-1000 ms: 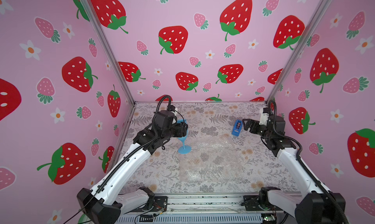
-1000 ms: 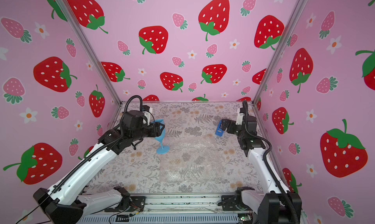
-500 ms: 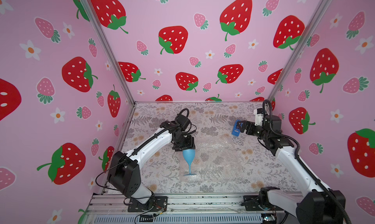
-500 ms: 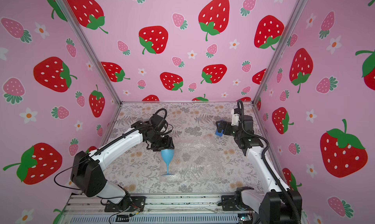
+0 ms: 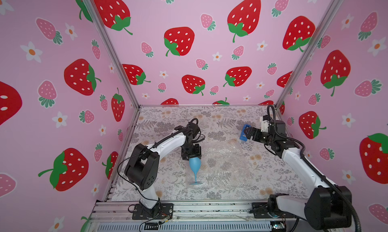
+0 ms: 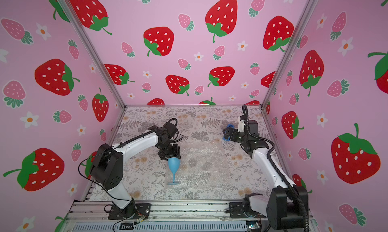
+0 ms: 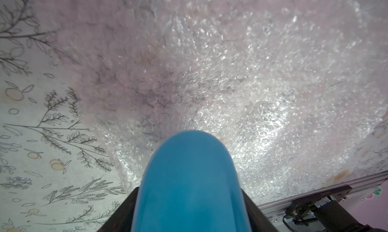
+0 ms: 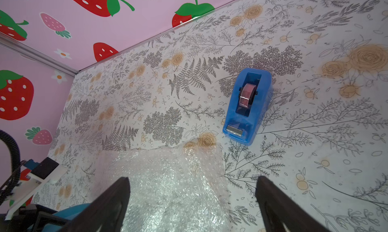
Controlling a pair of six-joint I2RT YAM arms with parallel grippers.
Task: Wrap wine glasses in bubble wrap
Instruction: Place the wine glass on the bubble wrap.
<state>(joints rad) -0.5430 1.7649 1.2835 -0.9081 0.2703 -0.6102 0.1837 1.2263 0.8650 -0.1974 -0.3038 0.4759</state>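
The wine glass (image 5: 194,165) is a light blue goblet, tipped on its side in both top views, its round foot at the left edge of the bubble wrap (image 5: 222,163). My left gripper (image 5: 191,155) is shut on its cup from above. In the left wrist view the blue cup (image 7: 189,178) fills the space between the dark fingers (image 7: 123,216), with the bubble wrap (image 7: 241,84) below it. My right gripper (image 5: 246,133) hangs open at the back right, with nothing between its fingers (image 8: 117,201). It hovers over the wrap's far corner (image 8: 168,178).
A darker blue tape dispenser (image 8: 247,107) stands on the floral table (image 5: 168,123) just beyond the wrap's far right corner, under my right gripper in a top view (image 6: 226,137). Pink strawberry walls close three sides. A metal rail (image 5: 199,207) runs along the front.
My left arm carried the wine glass from the back left toward the front and tipped it on its side at the wrap's left edge. My right gripper shifted slightly left and stayed open.
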